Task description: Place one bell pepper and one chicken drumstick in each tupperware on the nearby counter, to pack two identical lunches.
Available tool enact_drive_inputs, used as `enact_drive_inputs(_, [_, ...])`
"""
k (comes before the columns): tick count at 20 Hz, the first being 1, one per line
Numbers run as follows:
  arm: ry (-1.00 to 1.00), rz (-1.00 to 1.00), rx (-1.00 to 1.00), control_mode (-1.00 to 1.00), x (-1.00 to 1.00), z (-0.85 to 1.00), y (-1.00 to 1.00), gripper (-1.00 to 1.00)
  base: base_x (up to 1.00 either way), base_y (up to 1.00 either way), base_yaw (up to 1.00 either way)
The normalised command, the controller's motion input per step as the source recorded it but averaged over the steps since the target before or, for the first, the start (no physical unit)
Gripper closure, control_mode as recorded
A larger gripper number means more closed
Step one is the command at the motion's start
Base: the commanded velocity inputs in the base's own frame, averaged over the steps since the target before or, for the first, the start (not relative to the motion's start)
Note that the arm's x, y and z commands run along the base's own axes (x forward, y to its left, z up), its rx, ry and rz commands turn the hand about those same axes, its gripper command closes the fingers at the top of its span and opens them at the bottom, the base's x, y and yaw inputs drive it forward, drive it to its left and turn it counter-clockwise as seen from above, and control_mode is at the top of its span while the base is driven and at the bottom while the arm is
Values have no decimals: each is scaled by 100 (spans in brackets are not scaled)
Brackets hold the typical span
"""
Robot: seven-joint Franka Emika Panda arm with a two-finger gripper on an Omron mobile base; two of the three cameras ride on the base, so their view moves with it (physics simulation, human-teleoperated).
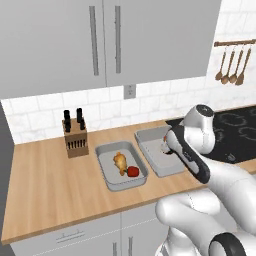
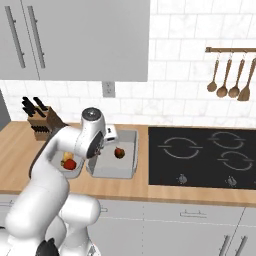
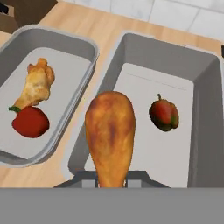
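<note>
My gripper [image 3: 111, 182] is shut on the thin end of a golden-brown chicken drumstick [image 3: 109, 131]. The drumstick hangs over the left side of the right tupperware [image 3: 205, 144]. A dark red bell pepper [image 3: 164, 114] lies inside that tray, to the right of the held drumstick. The left tupperware [image 3: 65, 39] holds another drumstick [image 3: 37, 85] and a bright red bell pepper [image 3: 29, 121], which touch each other. Both trays sit side by side on the wooden counter [image 1: 45, 185]. From the right base view, the arm hides part of the left tray [image 2: 75, 174].
A knife block [image 1: 75, 136] stands on the counter left of the trays, near the wall. A black cooktop [image 2: 200, 155] lies right of the right tray. Wooden utensils [image 2: 230, 80] hang on the wall above it. Grey cabinets hang overhead.
</note>
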Motion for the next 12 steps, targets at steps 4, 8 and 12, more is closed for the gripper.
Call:
enact_drive_inputs(4, [1, 4, 0, -100, 62, -51, 0, 100, 0, 0, 0])
enact_drive_inputs(8, [4, 3, 0, -100, 62, -45, 0, 100, 0, 0, 0])
enact_drive_inputs(12, [3, 3, 0, -100, 60, -45, 0, 100, 0, 0, 0])
